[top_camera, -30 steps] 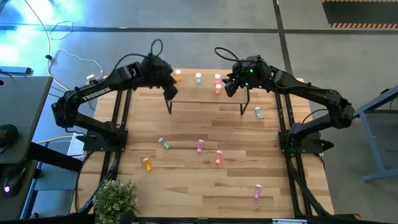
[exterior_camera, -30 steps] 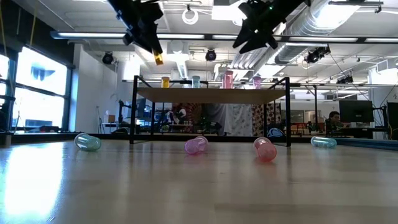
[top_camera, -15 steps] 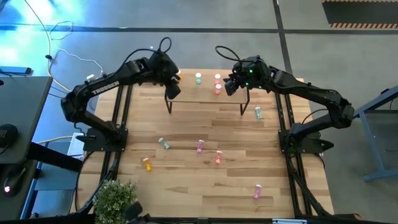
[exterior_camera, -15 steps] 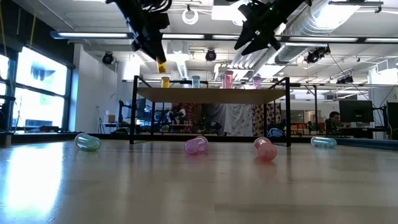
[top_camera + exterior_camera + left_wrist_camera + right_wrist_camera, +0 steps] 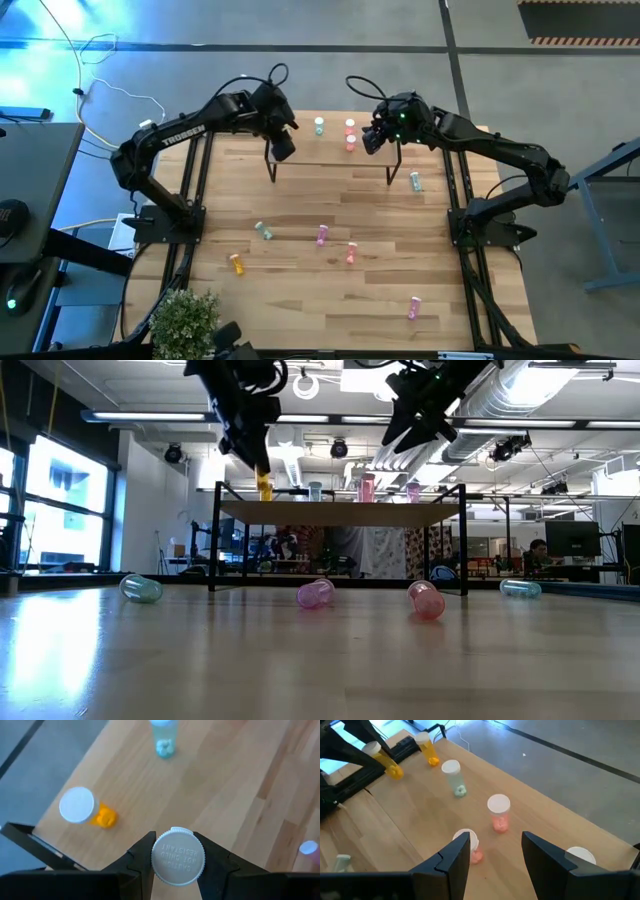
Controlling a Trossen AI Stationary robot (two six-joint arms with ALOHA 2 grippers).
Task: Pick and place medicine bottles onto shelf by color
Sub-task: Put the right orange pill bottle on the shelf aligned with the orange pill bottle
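Observation:
The shelf (image 5: 340,513) stands at the table's far middle, with a pale green bottle (image 5: 319,125) and two salmon bottles (image 5: 350,143) upright on it. An orange bottle (image 5: 82,808) also stands on it at its left end. My left gripper (image 5: 283,143) is above that end, shut on a second orange bottle (image 5: 264,484). My right gripper (image 5: 372,138) hovers open and empty above the shelf's right part, over a salmon bottle (image 5: 470,845). A pale cap (image 5: 580,855) shows beside its fingers. My left gripper pinches the orange bottle's white cap (image 5: 177,856) between its two fingers (image 5: 142,857), which come from above and point down. The bottle hangs upright below them, right beside the standing orange bottle. I cannot tell whether its base touches the shelf board.
Several bottles lie on the tabletop: green (image 5: 264,230), magenta (image 5: 321,236), salmon (image 5: 351,253), orange (image 5: 237,264), magenta (image 5: 413,307) and green (image 5: 415,181). A small plant (image 5: 185,320) stands at the near left corner. The shelf's black legs (image 5: 272,170) stand between the arms.
My left gripper has gone toward the table's right edge and down with the orange bottle, which has dropped from well above the shelf to about board level beside the standing orange bottle. It stays shut on the bottle.

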